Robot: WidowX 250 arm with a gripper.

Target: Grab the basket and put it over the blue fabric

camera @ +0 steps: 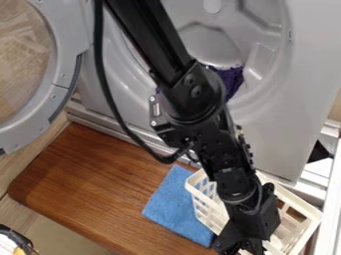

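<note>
Hanging low at the white basket [212, 218], claw [241, 245], how far open and holding what impossible to tell, basket just beside it, partly over blue fabric [174, 201], brown counter [86, 184] beneath.

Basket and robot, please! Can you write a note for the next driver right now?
Gripper: down at the basket; can't tell if it has a grip.
Basket: on the board, partly over the right side of the blue cloth.
Done: a bit of cloth is covered.
Left: most of the cloth is uncovered, so the basket probably needs to go further left in the picture.
</note>
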